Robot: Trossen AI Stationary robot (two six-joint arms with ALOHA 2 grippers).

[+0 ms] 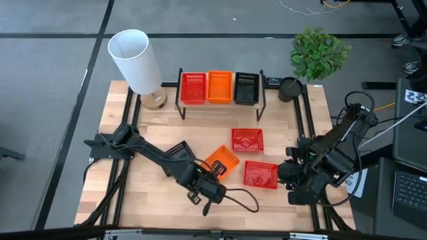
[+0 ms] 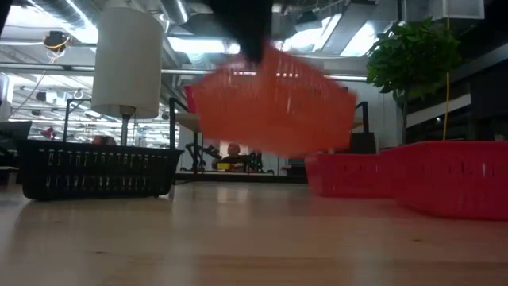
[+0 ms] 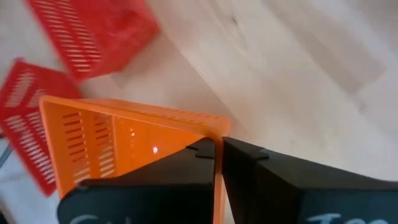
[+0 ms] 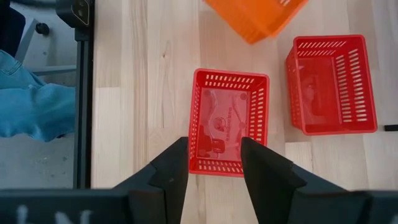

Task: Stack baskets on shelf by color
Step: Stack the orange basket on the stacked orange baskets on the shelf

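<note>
Baskets are the business here, and the left gripper (image 1: 212,179) has one: its fingers (image 3: 261,174) are pinched tight on the rim wall of an orange basket (image 1: 222,161), which the low view shows lifted clear of the tabletop (image 1: 167,133) and tilted. From above, that basket's long axis runs on a diagonal, slanting away from the claw toward the far right, its open mouth facing up and slightly aslant. Just beyond it on the right lie two red baskets flat on the wood: the nearer red basket (image 1: 260,175) sits beside the held one with its long axis across the table, and the farther red basket (image 1: 247,140) lies past it toward the shelf (image 1: 221,101). On the shelf top, well away from the claw, stand a red stack (image 1: 193,87), an orange stack (image 1: 220,87) and a black stack (image 1: 246,88), side by side. The right gripper (image 4: 214,163) hovers with its fingers spread, empty, directly over the nearer red basket.
</note>
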